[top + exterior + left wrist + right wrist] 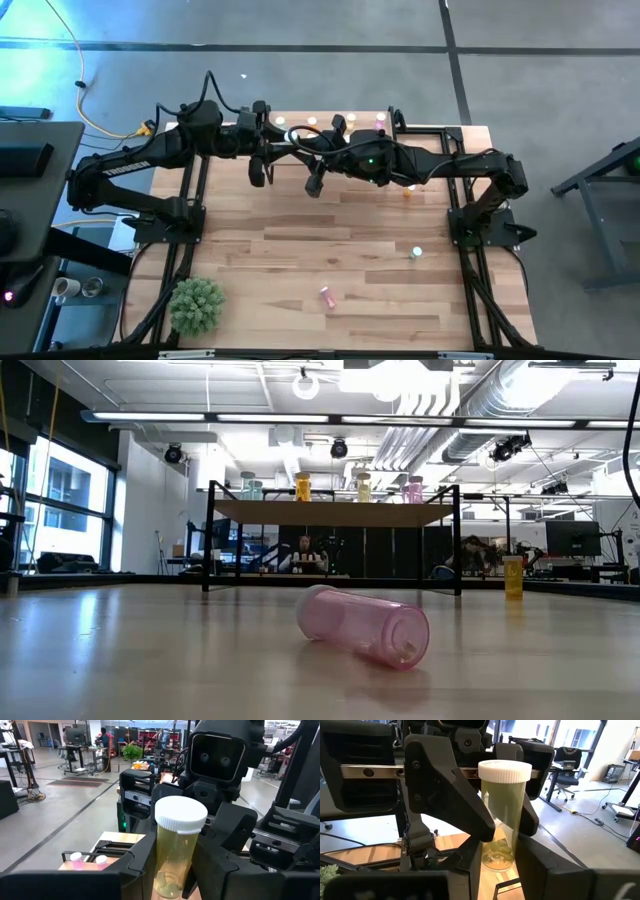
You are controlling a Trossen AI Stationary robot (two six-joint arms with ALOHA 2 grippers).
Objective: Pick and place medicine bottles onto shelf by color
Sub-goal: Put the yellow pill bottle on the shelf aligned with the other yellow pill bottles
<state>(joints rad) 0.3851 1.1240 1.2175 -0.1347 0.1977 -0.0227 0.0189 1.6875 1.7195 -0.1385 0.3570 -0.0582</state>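
Observation:
A yellow medicine bottle (175, 855) with a white cap (504, 771) stands upright in the air between my two grippers. They meet level above the far middle of the table. My left gripper (176, 870) and my right gripper (497, 865) are both shut on it. In the high view the bottle's white cap shows between the grippers. The shelf (335, 515) stands at the table's far edge. Green (250, 486), orange (302, 486), yellow (363, 486) and pink (412, 488) bottles stand on it. My left gripper pinches the yellow bottle's body (161, 865) between its two fingers, below the cap, coming level from the table's left. The bottle is upright and clear of the table. My right gripper pinches the bottle's lower body (490, 855) between its two fingers, coming level from the table's right. The cap points up, above both pairs of fingers.
A pink bottle (327, 295) lies on its side on the near middle of the table. A green bottle (416, 252) stands near the right side. An orange one (408, 190) stands under the right arm. A small green plant (196, 305) sits at the near left corner.

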